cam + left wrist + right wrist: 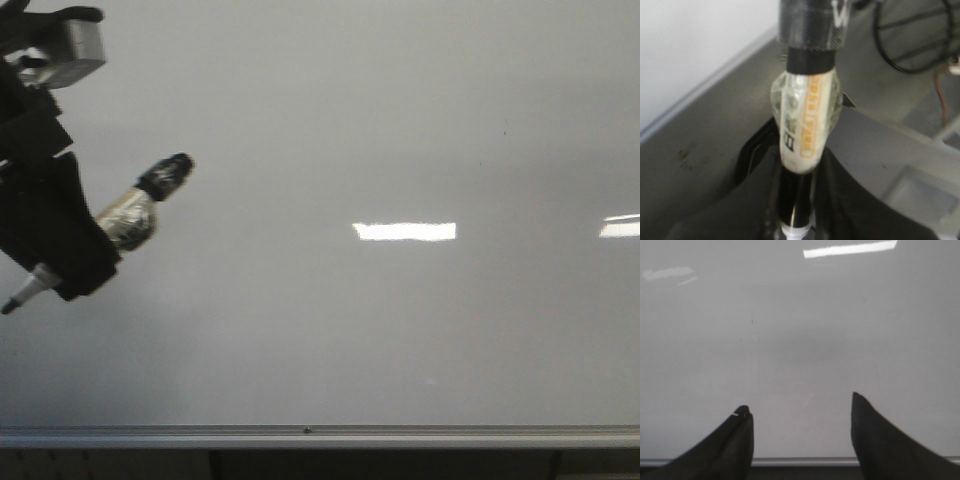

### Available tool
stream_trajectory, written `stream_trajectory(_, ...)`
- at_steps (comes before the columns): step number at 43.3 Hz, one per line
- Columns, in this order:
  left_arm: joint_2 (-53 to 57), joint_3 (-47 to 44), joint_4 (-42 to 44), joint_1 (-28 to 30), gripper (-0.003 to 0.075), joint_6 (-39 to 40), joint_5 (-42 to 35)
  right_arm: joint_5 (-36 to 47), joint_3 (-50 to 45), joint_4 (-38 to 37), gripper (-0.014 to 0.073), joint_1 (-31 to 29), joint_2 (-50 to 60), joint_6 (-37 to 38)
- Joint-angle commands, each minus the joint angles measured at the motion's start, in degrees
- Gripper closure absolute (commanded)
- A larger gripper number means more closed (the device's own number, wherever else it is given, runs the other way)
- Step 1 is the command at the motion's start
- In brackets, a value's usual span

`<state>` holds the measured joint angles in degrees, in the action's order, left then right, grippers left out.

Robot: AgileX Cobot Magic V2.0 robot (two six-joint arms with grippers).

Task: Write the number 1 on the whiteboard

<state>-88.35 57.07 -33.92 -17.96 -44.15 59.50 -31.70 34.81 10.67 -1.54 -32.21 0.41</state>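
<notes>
One marker [125, 222], pinched in the left fingers [795, 220], is what the move turns on. Its long axis runs diagonal in front view, tip [10, 305] low at far left, taped cap end up-right. Whiteboard [400, 120] lies beyond it w/ its rail [320, 437] along the bottom; can't tell if tip touches. No number 1 visible yet. Right fingers [800, 440] spread, empty, facing bare board; left arm nearer, likely has to carry the tip toward mid-board.
</notes>
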Motion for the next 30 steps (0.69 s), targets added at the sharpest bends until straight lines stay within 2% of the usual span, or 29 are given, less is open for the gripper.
stream_trajectory(1, 2.4, 1.7, -7.6, -5.1, 0.0732, -10.0, 6.5, -0.9, 4.1, 2.1, 0.0142, 1.2, -3.1, -0.4)
stream_trajectory(5, 2.4, 1.7, -7.6, -9.3, 0.0732, -11.3, 6.6, -6.6, 6.7, 4.8, 0.0142, 2.8, -6.0, -2.7)
stream_trajectory(10, 2.4, 1.8, -7.6, -12.9, 0.0732, -11.4, 7.4, -13.4, 9.8, 12.5, 0.0142, 4.6, -9.6, -9.8)
stream_trajectory(24, 2.9, 1.8, -11.0, -15.2, 0.0732, -15.4, 10.9, -29.7, 11.6, 47.6, 0.0139, 5.2, -21.8, -35.6)
stream_trajectory(30, 2.9, 2.3, -13.8, -15.2, 0.0732, -18.0, 13.4, -35.3, 11.6, 58.1, 0.0056, 5.2, -27.2, -43.3)
